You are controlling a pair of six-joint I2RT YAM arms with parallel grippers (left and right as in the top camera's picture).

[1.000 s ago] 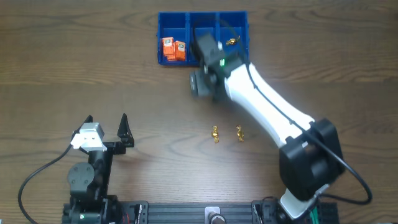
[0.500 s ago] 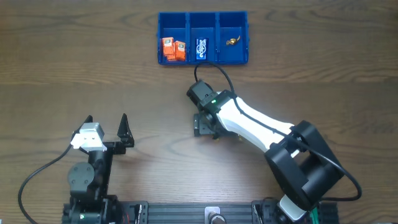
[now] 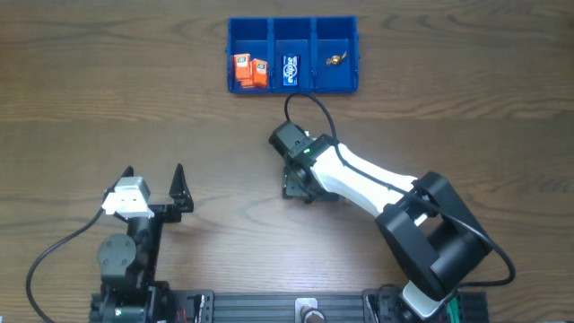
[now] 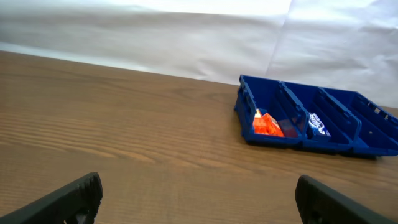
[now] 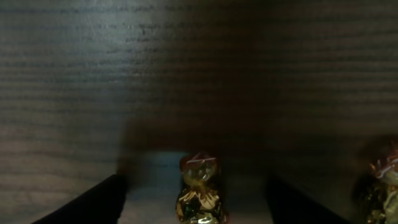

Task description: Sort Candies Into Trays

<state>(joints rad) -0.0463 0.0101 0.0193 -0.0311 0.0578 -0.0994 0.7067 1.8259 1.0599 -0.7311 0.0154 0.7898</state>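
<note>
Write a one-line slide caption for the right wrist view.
Right pincer, open, straddles a gold-wrapped candy on the wooden table, a second candy beside it.

Robotics lab setup, wood-grain table (image 3: 90, 108), white sheet backdrop (image 4: 155, 31)

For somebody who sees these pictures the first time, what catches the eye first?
The blue tray at the far edge of the table, with orange candies, a blue candy and a gold candy in separate compartments. Then the right gripper, low at mid-table, open fingers on either side of a gold-wrapped candy.
</note>
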